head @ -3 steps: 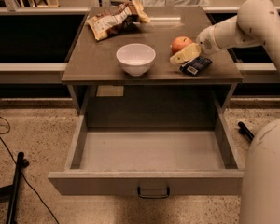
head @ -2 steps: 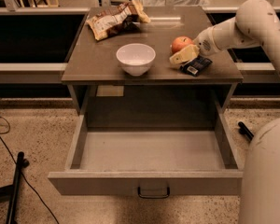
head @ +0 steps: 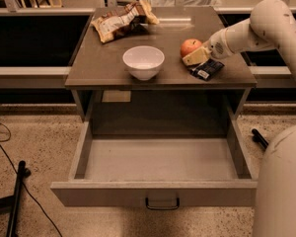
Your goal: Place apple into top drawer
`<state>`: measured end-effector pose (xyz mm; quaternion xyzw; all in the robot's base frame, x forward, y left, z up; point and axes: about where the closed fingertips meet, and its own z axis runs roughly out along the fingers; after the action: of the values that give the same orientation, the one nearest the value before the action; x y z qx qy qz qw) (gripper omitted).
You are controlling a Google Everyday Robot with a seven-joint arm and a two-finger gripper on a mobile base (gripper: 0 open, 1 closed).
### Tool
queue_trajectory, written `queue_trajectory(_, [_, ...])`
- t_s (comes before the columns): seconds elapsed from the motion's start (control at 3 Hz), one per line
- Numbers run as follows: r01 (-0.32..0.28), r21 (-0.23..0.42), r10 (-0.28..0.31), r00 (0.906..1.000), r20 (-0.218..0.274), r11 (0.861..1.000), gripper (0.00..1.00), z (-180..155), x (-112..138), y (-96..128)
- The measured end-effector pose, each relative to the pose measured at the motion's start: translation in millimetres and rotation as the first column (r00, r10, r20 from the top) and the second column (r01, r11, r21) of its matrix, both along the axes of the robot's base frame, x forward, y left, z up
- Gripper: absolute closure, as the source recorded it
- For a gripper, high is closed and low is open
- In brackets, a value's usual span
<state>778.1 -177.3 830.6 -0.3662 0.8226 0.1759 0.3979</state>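
Note:
The red-orange apple (head: 189, 46) sits on the table top at the right, just right of the white bowl. My gripper (head: 196, 56) is at the apple's near right side, touching or almost touching it, with the arm reaching in from the right. The top drawer (head: 160, 161) is pulled wide open below the table top and is empty inside. Its flat front panel with the small dark handle (head: 162, 204) faces the camera.
A white bowl (head: 143, 61) stands mid-table. A crumpled snack bag (head: 121, 21) lies at the back left. A small dark packet (head: 206, 69) lies under the gripper near the front edge. My white arm (head: 281, 181) fills the lower right. Cables and a black stand (head: 15, 196) lie on the floor at left.

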Motion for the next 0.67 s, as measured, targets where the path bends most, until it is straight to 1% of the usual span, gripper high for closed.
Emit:
queue_trajectory(0.33, [-0.097,0.018,0.096,0.9951,0.02,0.995,0.96,11,-8,21])
queue_trajectory(0.67, [-0.239,-0.037,0.241,0.9688,0.057,0.97,1.0,40,-44,55])
